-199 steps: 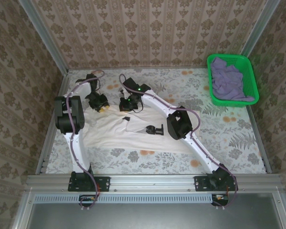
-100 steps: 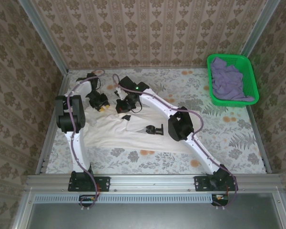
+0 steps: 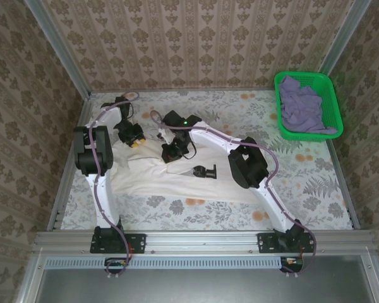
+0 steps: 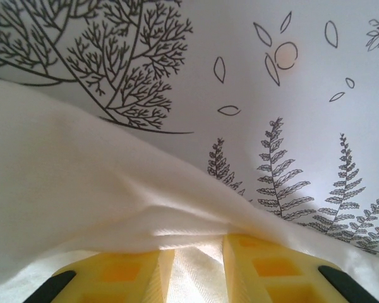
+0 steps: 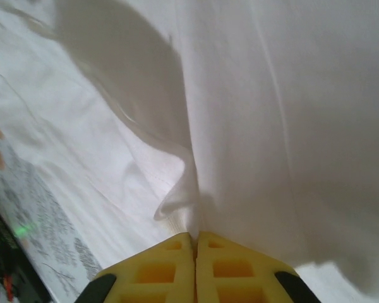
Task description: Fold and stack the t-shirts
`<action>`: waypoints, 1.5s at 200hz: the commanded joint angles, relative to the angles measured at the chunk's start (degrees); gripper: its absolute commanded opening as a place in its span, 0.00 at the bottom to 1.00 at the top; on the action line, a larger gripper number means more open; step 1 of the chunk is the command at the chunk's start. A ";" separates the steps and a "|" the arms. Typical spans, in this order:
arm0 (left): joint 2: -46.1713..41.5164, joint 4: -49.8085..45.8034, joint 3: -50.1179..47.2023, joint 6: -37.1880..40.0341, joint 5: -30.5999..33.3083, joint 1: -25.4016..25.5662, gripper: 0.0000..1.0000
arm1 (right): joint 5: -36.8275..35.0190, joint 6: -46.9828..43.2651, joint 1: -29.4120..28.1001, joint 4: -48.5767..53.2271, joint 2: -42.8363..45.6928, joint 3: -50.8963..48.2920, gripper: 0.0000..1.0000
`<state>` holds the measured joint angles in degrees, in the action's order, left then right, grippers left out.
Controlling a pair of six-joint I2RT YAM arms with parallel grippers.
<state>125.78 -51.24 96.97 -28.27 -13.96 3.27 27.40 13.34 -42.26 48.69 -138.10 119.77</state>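
The left hand [image 4: 192,255] is pinching a bunched edge of the cream-white soft cloth t-shirt [image 4: 82,189]: in the left wrist view a strip of the cloth runs down between its two yellow ribbed fingers [image 4: 271,268], which stand a little apart on either side of it. The right hand [image 5: 194,243] has its yellow fingers [image 5: 240,265] pressed together, and a curled fold of the same shirt [image 5: 271,126] comes out of the seam between them, so it grips the cloth too. From above, the left hand [image 3: 134,140] and the right hand [image 3: 172,151] sit near each other, both well apart from the green plastic mesh basket [image 3: 279,82], far to its left and a little nearer the arm bases than it is. The cream-white shirt [image 3: 151,177] lies spread and wrinkled on the fern-and-flower patterned table [image 3: 303,183], likewise to the left of the basket and nearer than it, with its far edge lifted towards the two hands. Its small black chest print [image 3: 205,171] faces up on the side of the shirt closer to the basket. The plain lavender-purple cloth t-shirt [image 3: 303,107] lies crumpled inside the basket, which stands at the far right corner of the table.
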 commanded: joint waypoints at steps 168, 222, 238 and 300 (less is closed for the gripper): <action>2.41 0.29 0.89 2.85 2.20 0.34 0.32 | 9.50 20.19 2.94 -9.97 -6.35 10.33 0.21; 2.26 0.23 0.96 3.23 2.88 0.25 0.33 | 14.39 20.53 0.75 -1.05 -19.05 28.58 0.15; 2.28 0.09 1.24 3.34 3.14 0.25 0.33 | 14.80 19.01 0.02 0.68 -19.23 28.20 0.14; 2.79 0.12 1.75 3.85 3.90 0.26 0.33 | 14.37 11.48 -2.95 6.68 -15.13 22.25 0.12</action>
<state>125.89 -51.42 97.67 -25.87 -13.28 3.70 40.84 28.64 -44.23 49.87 -156.88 144.09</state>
